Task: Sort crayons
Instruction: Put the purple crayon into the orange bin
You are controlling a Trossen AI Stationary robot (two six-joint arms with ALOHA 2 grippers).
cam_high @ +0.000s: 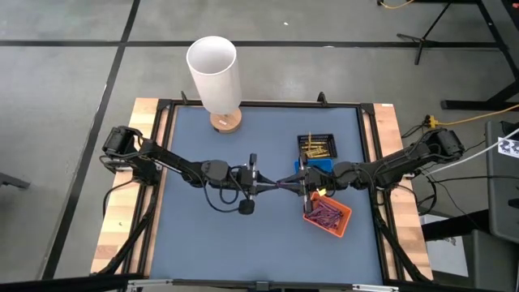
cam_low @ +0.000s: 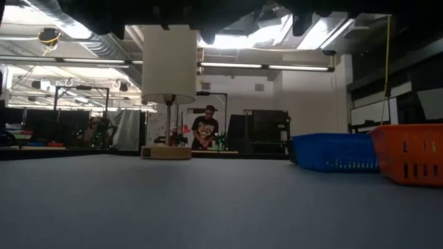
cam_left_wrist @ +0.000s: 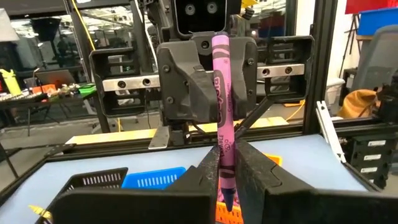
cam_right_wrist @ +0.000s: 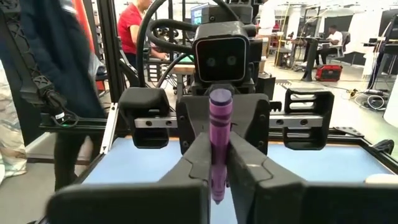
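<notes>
A purple crayon (cam_left_wrist: 221, 93) stands upright above the middle of the blue table, pointed end down. My two grippers meet fingertip to fingertip on it: my left gripper (cam_high: 274, 186) comes from the table's left and my right gripper (cam_high: 293, 183) from the right. Both are shut on it; it also shows in the right wrist view (cam_right_wrist: 219, 124). Yellow crayons (cam_high: 315, 148) lie in a black tray (cam_high: 328, 138), and purple crayons (cam_high: 326, 214) lie in an orange tray (cam_high: 344, 221). A blue tray (cam_high: 323, 165) sits between the two. My left gripper pinches the crayon's lower part (cam_left_wrist: 225, 158) between its two fingers, level from the table's left, fingers across the crayon. The crayon stands upright, clear of the table, its flat end (cam_left_wrist: 219, 42) up. My right gripper pinches the same crayon's shaft (cam_right_wrist: 217, 155) between its two fingers, level from the table's right, fingers across it. The flat end (cam_right_wrist: 221, 96) stands above the fingers.
A white-shaded lamp (cam_high: 215, 69) on a wooden base (cam_high: 225, 122) stands at the far left part of the table. The three trays lie just under and beside my right arm; the low view shows the blue tray (cam_low: 336, 152) and the orange tray (cam_low: 408, 153). People stand in the room beyond.
</notes>
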